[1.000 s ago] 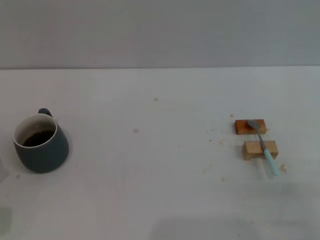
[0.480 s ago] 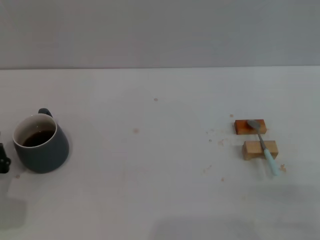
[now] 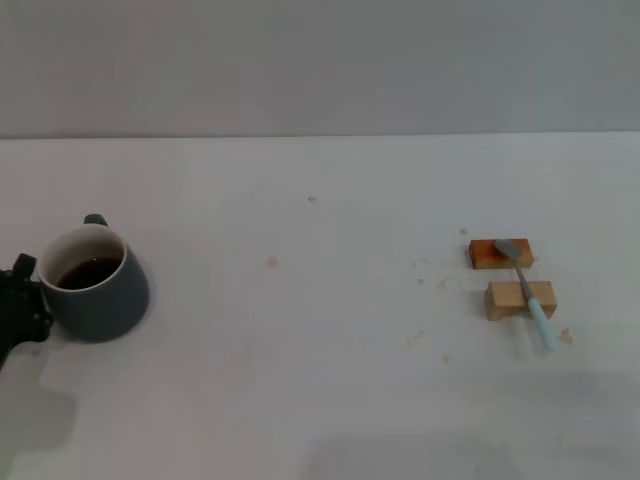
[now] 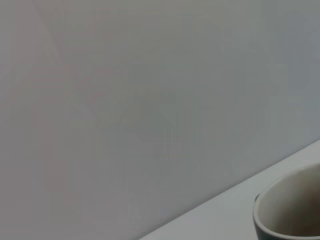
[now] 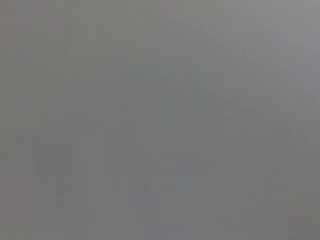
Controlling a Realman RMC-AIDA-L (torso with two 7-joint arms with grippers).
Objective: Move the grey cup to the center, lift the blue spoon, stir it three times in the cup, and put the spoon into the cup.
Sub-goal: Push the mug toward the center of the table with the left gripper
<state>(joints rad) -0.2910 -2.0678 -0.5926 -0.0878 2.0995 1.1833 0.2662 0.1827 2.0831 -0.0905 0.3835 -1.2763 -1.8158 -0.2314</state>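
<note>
The grey cup (image 3: pixel 98 285) stands at the left side of the white table, dark liquid inside, its small handle pointing to the far side. My left gripper (image 3: pixel 20 300) shows as a black shape at the left edge of the head view, right against the cup's left side. The cup's white rim also shows in the left wrist view (image 4: pixel 287 210). The blue spoon (image 3: pixel 528 293) lies at the right, its metal bowl on one wooden block and its pale blue handle across another. My right gripper is out of view.
Two small wooden blocks carry the spoon: an orange-brown one (image 3: pixel 487 254) farther back and a lighter one (image 3: pixel 507 300) nearer. Small crumbs and stains dot the table (image 3: pixel 320 330). A grey wall stands behind the table's far edge.
My left gripper has come in from the left edge up against the cup. The cup has shifted a little to the right. The spoon and blocks have not moved.
</note>
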